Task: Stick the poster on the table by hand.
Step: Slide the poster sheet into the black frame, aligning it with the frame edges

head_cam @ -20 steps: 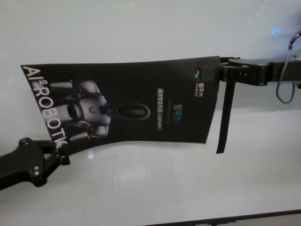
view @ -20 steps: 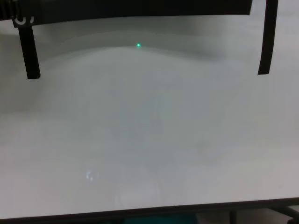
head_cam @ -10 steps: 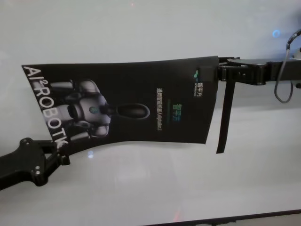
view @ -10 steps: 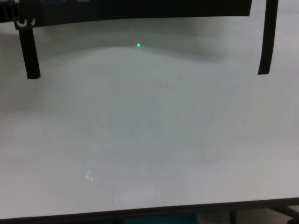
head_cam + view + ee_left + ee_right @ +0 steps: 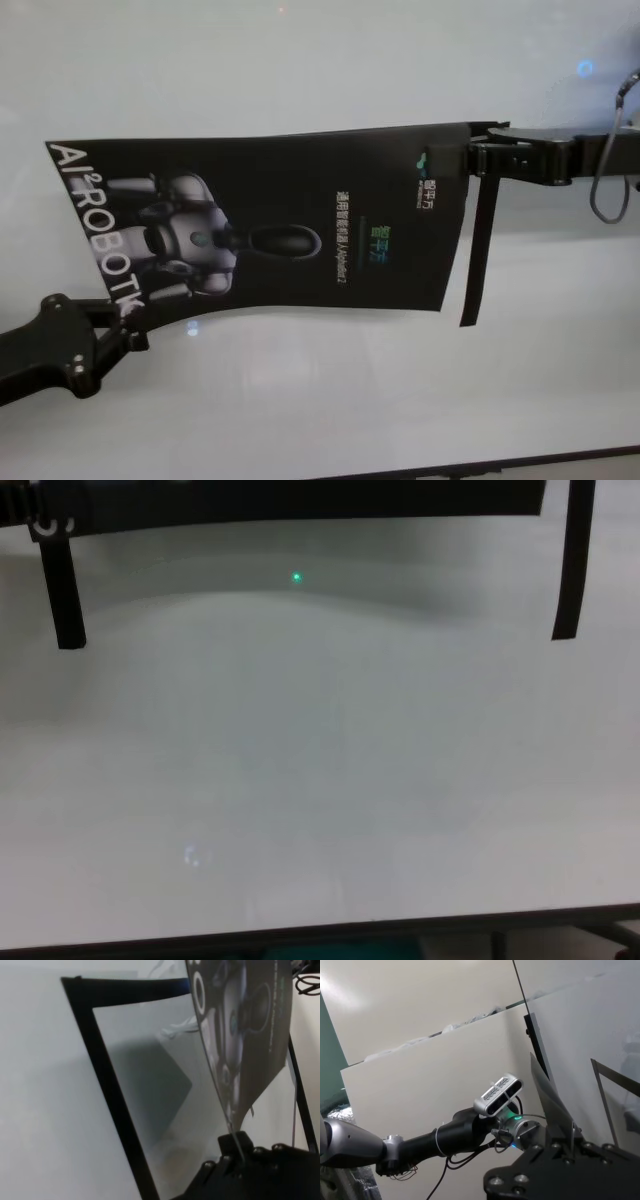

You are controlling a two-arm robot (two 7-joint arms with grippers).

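The table (image 5: pixel 300 400) filled the scene, a wide white glossy top with its thin dark edge showing along the near side in the head and chest views. Above it hung the poster (image 5: pixel 300 225), a black glossy sheet stretched left to right between the two arms, its middle sagging so the near edge curved; a grey shadow lay on the tabletop below it in the chest view. White lettering ran along the left end, a grey-white robot picture sat beside that, and small text and a logo lay toward the right end. The left gripper (image 5: pixel 135 335) reached in from the near left, fingers closed on the poster's near-left corner; in the left wrist view the sheet's edge ran down into the pinched black fingers (image 5: pixel 235 1147). The right gripper (image 5: pixel 468 158) came in from the far right, level with the poster's far-right corner, fingers clamped on that edge; the right wrist view showed the thin sheet standing up out of its closed fingers (image 5: pixel 560 1142). Two narrow black tape strips were stuck on the tabletop near the poster's ends: the right tape strip (image 5: pixel 478 250) lay just beside the right edge, and the left tape strip (image 5: pixel 62 585) showed in the chest view.
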